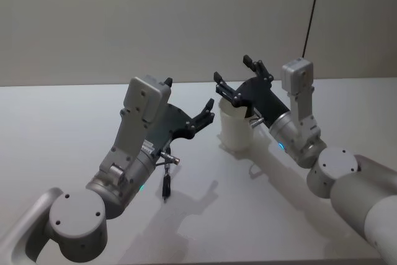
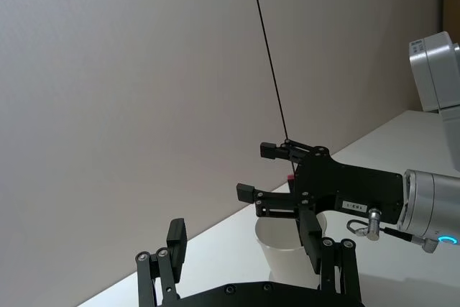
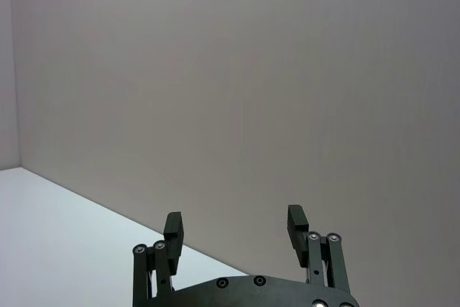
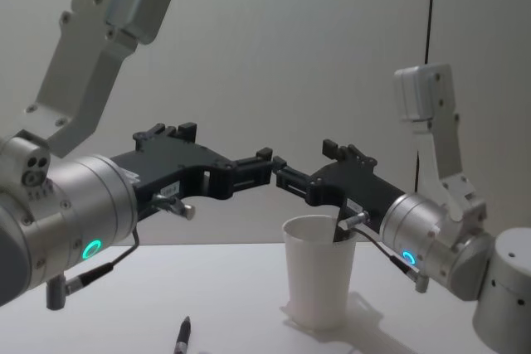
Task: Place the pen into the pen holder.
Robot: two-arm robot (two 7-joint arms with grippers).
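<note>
The pen (image 1: 165, 187) is dark and lies on the white table, below my left arm; its tip also shows low in the chest view as the pen (image 4: 182, 337). The pen holder (image 1: 236, 130) is a white paper cup standing upright near the table's middle, also seen as the pen holder (image 4: 319, 281) and the pen holder (image 2: 286, 251). My left gripper (image 1: 193, 108) hovers open just left of the cup, holding nothing. My right gripper (image 1: 232, 70) hangs open above the cup's rim, empty too, with bare wall between its fingers (image 3: 297, 221).
The white table (image 1: 62, 122) stretches out bare to the left and in front of the cup. A thin black cable (image 1: 312, 10) runs down the grey wall behind the right arm. The two grippers' tips nearly meet above the cup in the chest view.
</note>
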